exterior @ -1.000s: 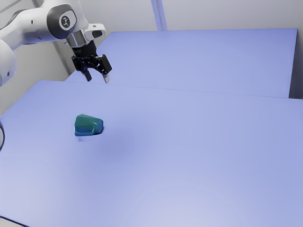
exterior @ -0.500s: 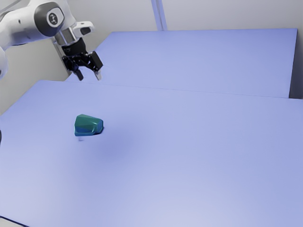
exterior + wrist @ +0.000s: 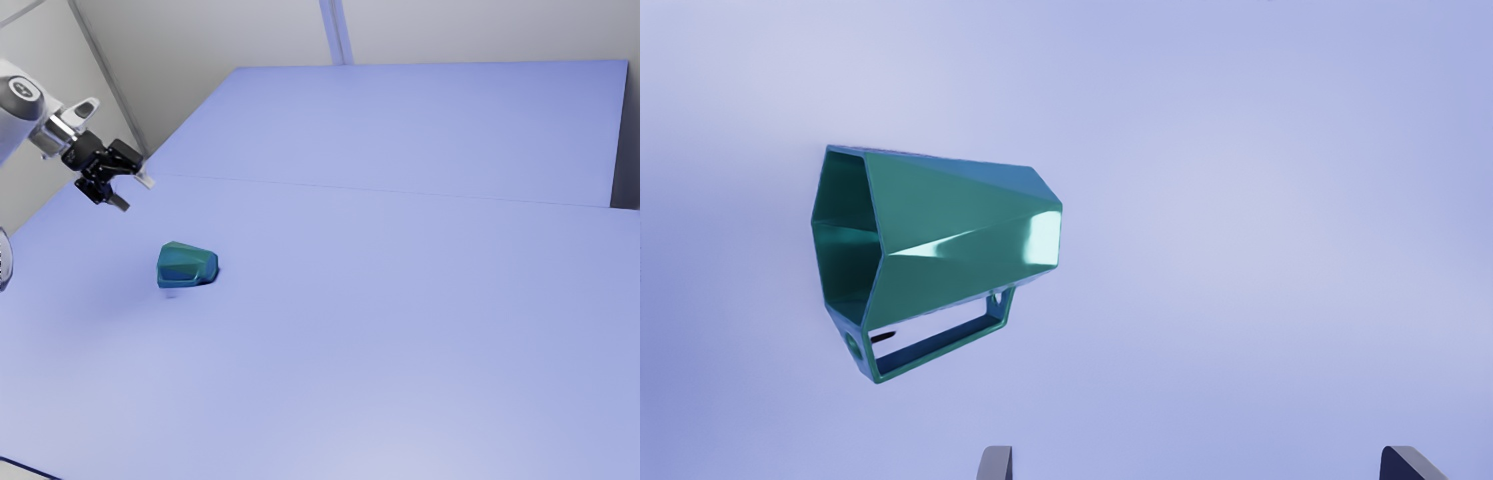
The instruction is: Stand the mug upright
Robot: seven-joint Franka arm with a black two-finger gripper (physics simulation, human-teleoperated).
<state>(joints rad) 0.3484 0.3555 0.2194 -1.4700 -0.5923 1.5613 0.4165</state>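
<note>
At the exterior view's left, the gripper [image 3: 133, 192] now sits farther left than half a second ago and is turned more steeply aslant – its fingers stand wide open, with nothing between them. To its right, the mug [image 3: 187, 265] keeps its spot on the table [image 3: 400, 330], lying on its side, so the hand's shift has not righted it; it likely still needs a grip and a tip upward. Its open mouth [image 3: 846, 240] shows bare inner walls – no contents that I can see – and the handle [image 3: 940, 347] juts from its side.
</note>
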